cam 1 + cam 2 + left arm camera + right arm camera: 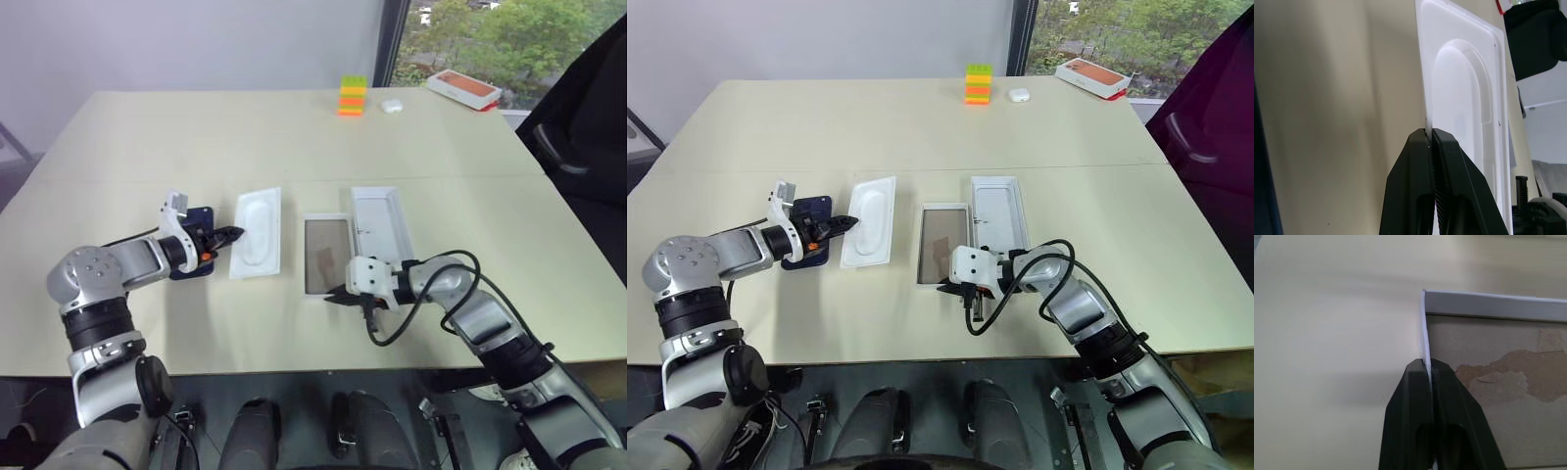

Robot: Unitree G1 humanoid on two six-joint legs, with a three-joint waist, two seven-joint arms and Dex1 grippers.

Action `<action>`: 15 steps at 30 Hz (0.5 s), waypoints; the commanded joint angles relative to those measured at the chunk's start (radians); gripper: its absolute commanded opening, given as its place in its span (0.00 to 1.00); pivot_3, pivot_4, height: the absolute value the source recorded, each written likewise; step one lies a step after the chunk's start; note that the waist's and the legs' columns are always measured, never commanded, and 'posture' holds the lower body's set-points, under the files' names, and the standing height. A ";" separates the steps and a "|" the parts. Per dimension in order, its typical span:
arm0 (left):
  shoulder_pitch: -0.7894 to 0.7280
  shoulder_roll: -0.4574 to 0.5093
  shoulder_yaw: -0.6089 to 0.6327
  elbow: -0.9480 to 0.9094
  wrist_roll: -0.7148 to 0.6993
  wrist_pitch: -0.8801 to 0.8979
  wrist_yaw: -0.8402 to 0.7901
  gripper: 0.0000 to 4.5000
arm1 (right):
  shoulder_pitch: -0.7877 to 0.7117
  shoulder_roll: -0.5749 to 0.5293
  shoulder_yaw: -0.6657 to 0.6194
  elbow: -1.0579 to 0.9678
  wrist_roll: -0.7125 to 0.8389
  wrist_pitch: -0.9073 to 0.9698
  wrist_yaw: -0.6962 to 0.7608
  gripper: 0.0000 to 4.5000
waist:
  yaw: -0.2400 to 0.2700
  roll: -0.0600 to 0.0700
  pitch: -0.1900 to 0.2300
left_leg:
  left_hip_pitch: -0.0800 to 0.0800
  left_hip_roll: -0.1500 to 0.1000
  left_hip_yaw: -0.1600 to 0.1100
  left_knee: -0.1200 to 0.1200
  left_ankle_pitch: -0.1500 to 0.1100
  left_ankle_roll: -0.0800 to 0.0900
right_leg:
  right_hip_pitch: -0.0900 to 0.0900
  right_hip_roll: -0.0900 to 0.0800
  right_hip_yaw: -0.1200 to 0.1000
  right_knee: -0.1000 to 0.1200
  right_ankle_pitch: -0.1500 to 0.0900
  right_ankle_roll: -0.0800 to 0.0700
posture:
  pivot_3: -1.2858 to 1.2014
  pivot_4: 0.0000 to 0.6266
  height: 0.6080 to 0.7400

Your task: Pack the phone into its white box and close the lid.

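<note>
Your right gripper (1430, 366) sits nearest, jaws pinched on the near wall of the shallow white cardboard box (326, 254) with its brownish floor; the box lies mid-table, nothing inside it. Your left gripper (1431, 138) is clamped on the left edge of the white plastic insert (259, 232) with the rounded recess, left of the box. The slim dark navy phone (812, 229) lies under your left wrist, left of the insert. The white lid (380, 219), inside up, lies just right of the box. Far side of the beige table (245, 137): stacked coloured blocks (352, 96), a small white case (392, 105), an orange-topped white box (463, 88).
</note>
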 commanded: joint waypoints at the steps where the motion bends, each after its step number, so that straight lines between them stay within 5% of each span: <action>1: -0.040 -0.021 0.024 -0.050 -0.032 0.025 0.028 0.00 | -0.023 0.040 0.009 -0.019 0.005 -0.016 -0.006 0.01 | 0.000 0.000 0.000 | 0.000 0.000 0.000 0.000 0.000 0.000 | 0.000 0.000 0.000 0.000 0.000 0.000 | 0.52 0.24 1.00; 12: -0.058 -0.156 0.097 -0.180 -0.056 0.148 0.157 0.00 | -0.044 0.147 0.045 -0.005 -0.030 0.011 -0.060 0.01 | -0.002 -0.001 0.000 | 0.000 0.000 0.000 0.000 0.000 -0.001 | 0.000 0.000 0.000 0.000 0.000 0.000 | 0.52 0.24 1.00; 15: -0.046 -0.171 0.087 -0.219 -0.039 0.155 0.177 0.00 | -0.047 0.136 0.036 -0.001 -0.034 0.004 -0.063 0.27 | -0.002 -0.001 0.000 | 0.000 0.000 0.000 0.000 0.000 -0.001 | 0.000 0.000 0.000 0.000 0.000 0.000 | 0.52 0.24 1.00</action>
